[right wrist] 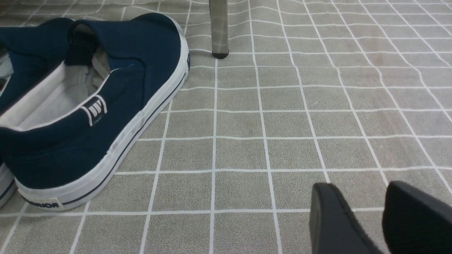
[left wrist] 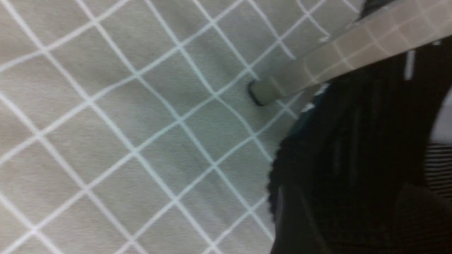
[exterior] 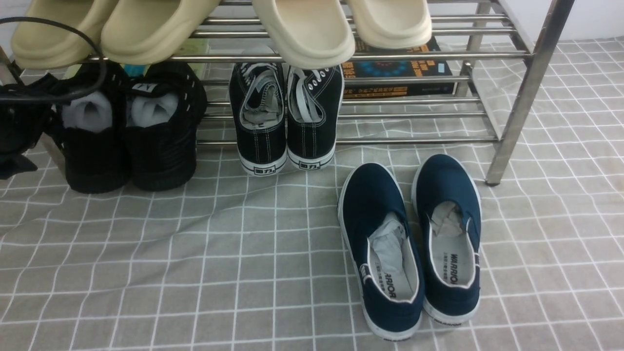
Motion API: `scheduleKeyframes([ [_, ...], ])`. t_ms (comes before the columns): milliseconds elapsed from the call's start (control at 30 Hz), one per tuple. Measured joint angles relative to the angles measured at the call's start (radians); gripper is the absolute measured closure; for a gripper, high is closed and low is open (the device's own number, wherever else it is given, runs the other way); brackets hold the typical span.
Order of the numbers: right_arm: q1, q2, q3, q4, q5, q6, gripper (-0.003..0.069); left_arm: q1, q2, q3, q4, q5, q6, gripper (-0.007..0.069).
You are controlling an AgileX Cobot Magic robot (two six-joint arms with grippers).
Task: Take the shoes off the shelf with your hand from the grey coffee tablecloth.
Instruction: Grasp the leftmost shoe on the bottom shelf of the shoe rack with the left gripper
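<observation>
Black mesh shoes (exterior: 129, 131) at left end of shelf (exterior: 516, 92), heels twd robot over grey cloth (exterior: 243, 243), long axis front-to-back. Left hand (exterior: 19, 131) just beside their left flank, far nearer; jaws part open. Right hand (right wrist: 356, 192) well apart, jaws apart, empty.

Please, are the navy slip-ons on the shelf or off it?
Off: the slip-ons stand on the cloth before the shelf.

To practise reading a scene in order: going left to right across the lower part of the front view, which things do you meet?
black mesh sneakers → black canvas sneakers with white soles → navy slip-ons → shelf's front right leg
</observation>
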Motion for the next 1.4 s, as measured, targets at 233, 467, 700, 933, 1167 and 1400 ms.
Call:
scheduleKeyframes([
  [233,0.000,0.000,0.000,0.000,0.000,0.000,0.0420,0.000,0.000,0.000,-0.082,-0.054,0.002,0.0221],
  [467,0.000,0.000,0.000,0.000,0.000,0.000,0.0420,0.000,0.009,0.000,-0.110,-0.081,-0.019,0.0221],
  [700,0.000,0.000,0.000,0.000,0.000,0.000,0.0420,0.001,0.009,0.000,-0.151,-0.077,-0.077,0.0221],
  [933,0.000,0.000,0.000,0.000,0.000,0.000,0.0420,0.001,0.018,0.000,-0.134,-0.109,-0.160,0.0221],
  [1167,0.000,0.000,0.000,0.000,0.000,0.000,0.0420,0.001,0.030,0.000,-0.060,-0.134,-0.189,0.0221],
  [1400,0.000,0.000,0.000,0.000,0.000,0.000,0.0420,0.001,0.136,-0.003,-0.025,-0.107,-0.193,0.0227],
])
